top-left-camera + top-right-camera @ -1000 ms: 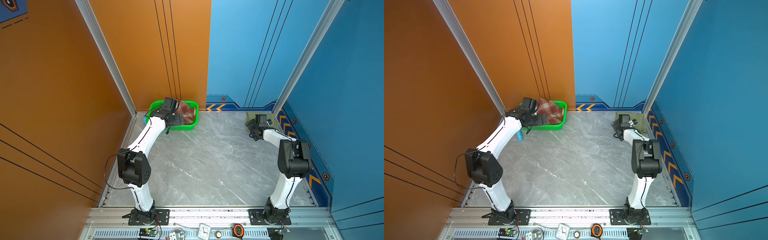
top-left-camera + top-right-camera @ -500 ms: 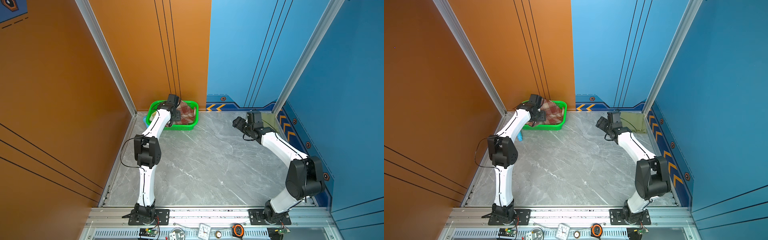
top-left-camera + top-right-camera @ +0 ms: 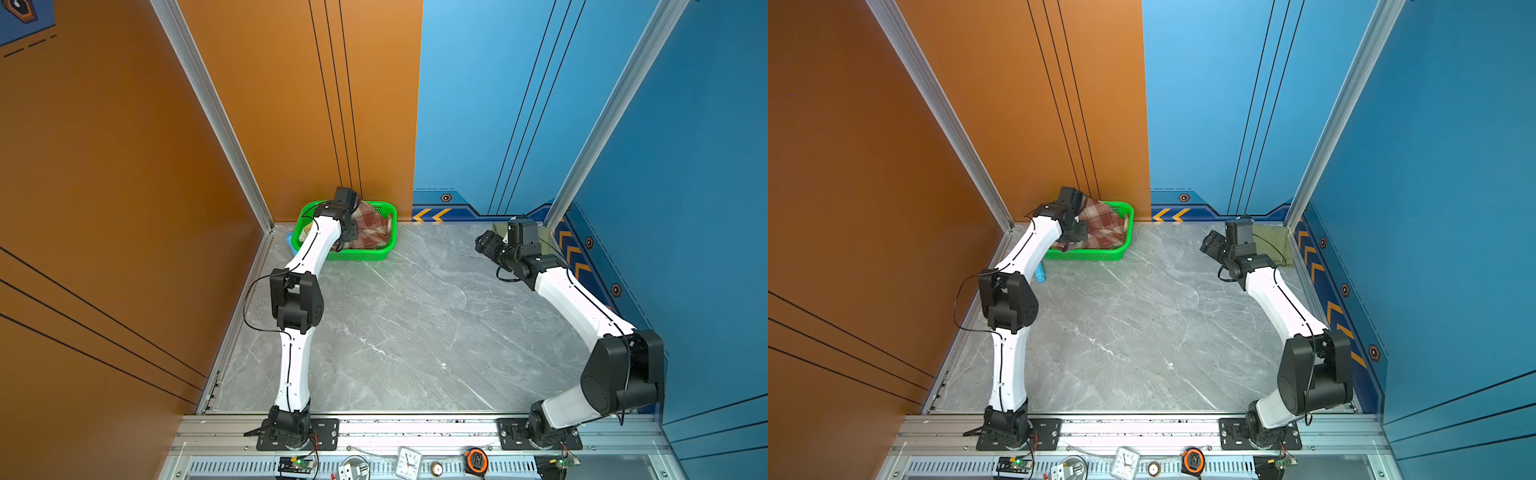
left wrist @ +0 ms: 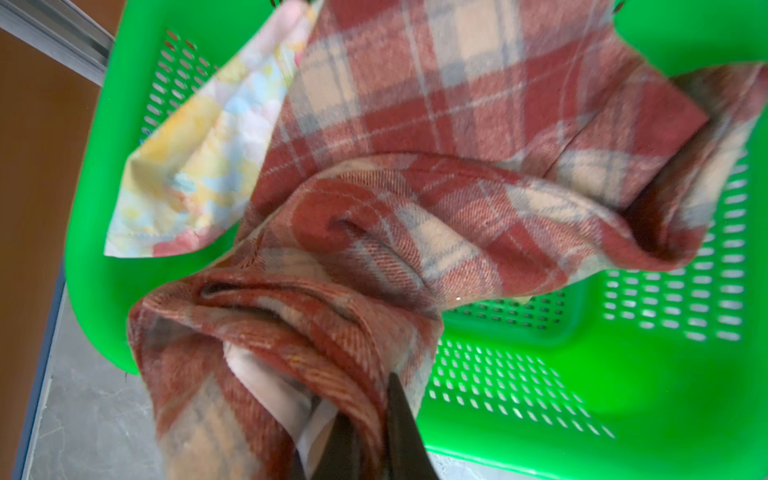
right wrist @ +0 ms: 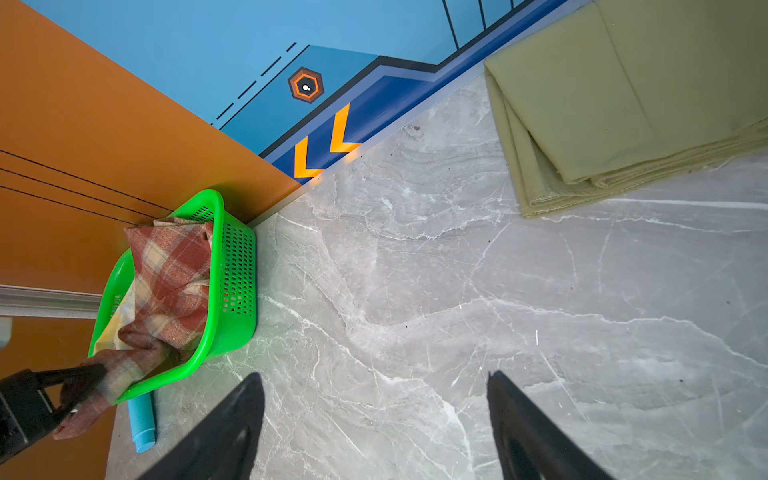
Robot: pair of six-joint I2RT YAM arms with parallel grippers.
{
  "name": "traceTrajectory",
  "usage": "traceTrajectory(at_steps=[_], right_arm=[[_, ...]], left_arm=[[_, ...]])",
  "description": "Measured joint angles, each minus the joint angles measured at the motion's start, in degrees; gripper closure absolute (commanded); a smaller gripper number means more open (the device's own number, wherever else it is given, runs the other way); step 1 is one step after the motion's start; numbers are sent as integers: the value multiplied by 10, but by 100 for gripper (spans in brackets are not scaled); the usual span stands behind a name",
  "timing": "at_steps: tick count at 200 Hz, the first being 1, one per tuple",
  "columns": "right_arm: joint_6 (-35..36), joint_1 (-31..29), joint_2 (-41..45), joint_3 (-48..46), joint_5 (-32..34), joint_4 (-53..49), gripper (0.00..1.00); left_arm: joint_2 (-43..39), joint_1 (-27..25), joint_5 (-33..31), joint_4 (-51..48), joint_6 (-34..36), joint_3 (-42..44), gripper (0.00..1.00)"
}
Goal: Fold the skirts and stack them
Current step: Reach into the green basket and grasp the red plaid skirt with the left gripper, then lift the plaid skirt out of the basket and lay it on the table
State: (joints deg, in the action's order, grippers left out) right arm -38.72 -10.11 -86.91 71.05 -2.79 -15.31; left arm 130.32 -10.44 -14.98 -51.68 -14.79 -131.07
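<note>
**Risks at the moment of pickup**

The left gripper [image 4: 368,428] has its fingers pressed together on a bunched edge of the plaid skirt [image 4: 415,166]. Most of that skirt lies inside the green mesh basket [image 4: 623,374], at the far left corner of the marble tabletop [image 3: 415,332]. The floral skirt [image 4: 199,166] lies partly beneath it in the same basket. The olive skirt [image 5: 602,104] rests folded at the far right corner. The right gripper [image 5: 374,378] hangs over bare tabletop, fingers spread, holding nothing.

Probable faults:

- **Slip.** The pinch takes several thick layers close to the fingertips. The weight of the cloth may pull it free.
- **Drag-along.** The plaid fabric overlaps the floral skirt and may carry it out.
- **Basket shift.** Cloth catching on the rim may tip or slide the basket, which looks light. A blue cylinder [image 5: 141,419] lies just beside it.
</note>
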Motion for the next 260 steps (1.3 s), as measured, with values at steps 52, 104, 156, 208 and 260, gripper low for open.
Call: traceTrajectory(at_steps=[52, 104, 156, 208, 260], right_arm=[[0, 0, 21, -5, 15, -8, 17], [0, -2, 21, -7, 22, -12, 18], [-1, -7, 21, -7, 30, -12, 18], [0, -12, 42, -26, 39, -16, 18], [0, -12, 112, -61, 50, -19, 18]], left_arm=[[0, 13, 17, -2, 5, -116, 95], [-10, 17, 61, 3, 14, -217, 97], [-93, 6, 131, 47, 3, -208, 96], [-212, -59, 174, 110, 0, -164, 96], [-291, -146, 183, 140, 28, -138, 92]])
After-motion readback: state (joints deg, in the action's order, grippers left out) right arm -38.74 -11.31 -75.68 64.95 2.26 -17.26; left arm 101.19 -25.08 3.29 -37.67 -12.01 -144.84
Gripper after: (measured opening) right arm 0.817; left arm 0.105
